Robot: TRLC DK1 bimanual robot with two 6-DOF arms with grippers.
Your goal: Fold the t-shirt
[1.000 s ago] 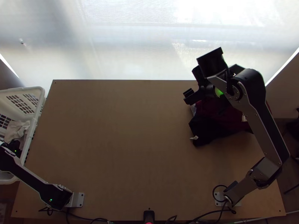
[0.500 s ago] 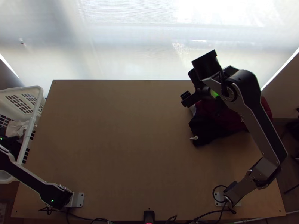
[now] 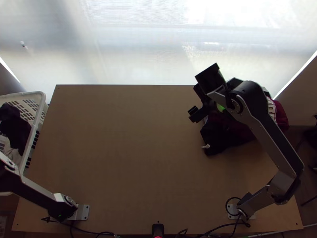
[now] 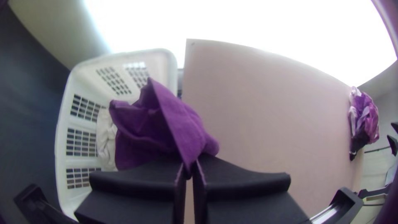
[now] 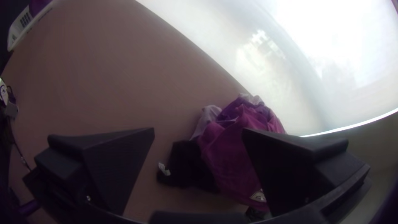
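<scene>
Left wrist view shows me the left gripper (image 4: 191,170) clenched on one fold of the t-shirt (image 4: 161,128), hanging just beyond its fingertips, over the basket (image 4: 62,141). I should, I think, lift until the cloth clears the basket, then carry slowly over the table (image 4: 257,108); so small a pinch may slip. My right gripper (image 5: 198,132) is spread, holding nothing, near the clothes pile (image 5: 228,157). The t-shirt looks plain and nearly black, bunched, with one pointed corner away from the grip.

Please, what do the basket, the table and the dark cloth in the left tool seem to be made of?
Basket: probably moulded plastic, smooth and white, with regular rows of slots in its walls.
Table: looks like wood or wood board, matt, with an even light-brown surface.
Cloth: soft woven or knitted fabric, perhaps cotton, matt; it hangs in loose folds.
</scene>
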